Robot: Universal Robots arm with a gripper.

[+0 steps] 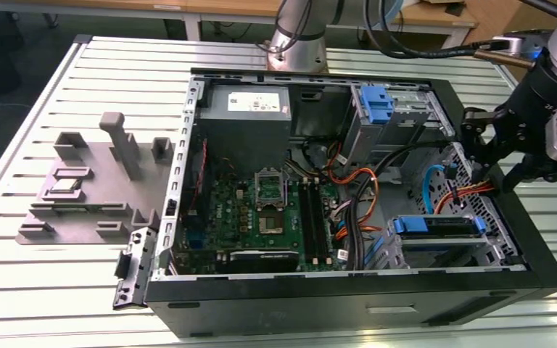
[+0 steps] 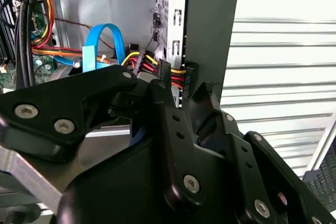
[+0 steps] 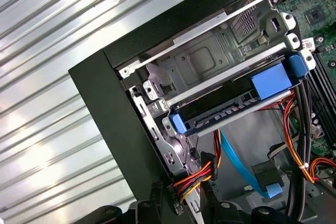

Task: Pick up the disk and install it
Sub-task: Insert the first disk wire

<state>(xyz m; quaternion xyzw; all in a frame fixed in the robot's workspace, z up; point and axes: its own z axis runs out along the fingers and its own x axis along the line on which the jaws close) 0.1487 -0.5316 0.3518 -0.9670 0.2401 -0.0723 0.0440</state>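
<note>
Spread and pinching nothing: end effector (image 1: 481, 163), fingertips (image 3: 155, 200) astride the side wall of the case (image 1: 510, 210), with a red-yellow-black cable bundle (image 3: 197, 174) between them. Just past the tips along that wall: the disk (image 1: 435, 226), on edge in its bay, visible long edge running away from the wall. Between tips and disk, a blue ribbon cable (image 3: 239, 163). Farther in, motherboard (image 1: 259, 210), power supply (image 1: 249, 105), blue bracket (image 1: 380, 107). Well beyond the case, grey fixture (image 1: 85, 181) on the bench (image 1: 66, 290).

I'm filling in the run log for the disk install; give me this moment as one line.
gripper: at case wall on exterior view's right, above cables | holding: nothing seen | disk: in lower drive bay, blue carrier showing
</note>
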